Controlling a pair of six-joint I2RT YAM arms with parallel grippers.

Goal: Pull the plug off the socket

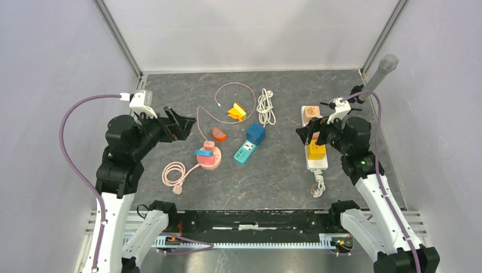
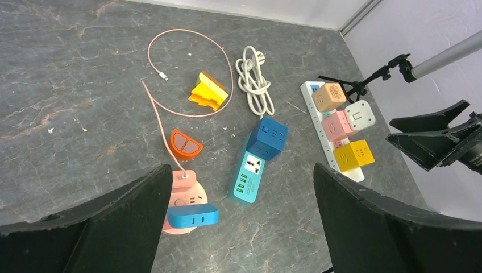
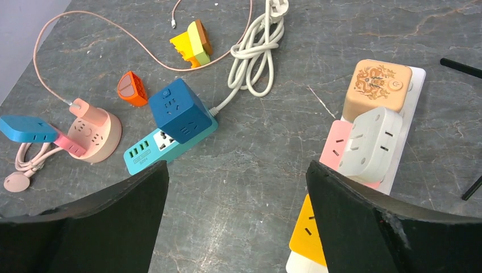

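A white power strip lies at the right with a tan cube plug, a white cube, a pink cube and a yellow cube plugged in. A teal strip at centre carries a dark blue cube plug. A round pink socket holds a flat blue plug. My left gripper is open and empty, raised left of the pink socket. My right gripper is open and empty above the white strip's middle.
An orange half-round adapter, a yellow adapter, a coiled white cord and a thin pink cable lie around the centre. A microphone on a stand stands at the back right. Walls close in the left, back and right.
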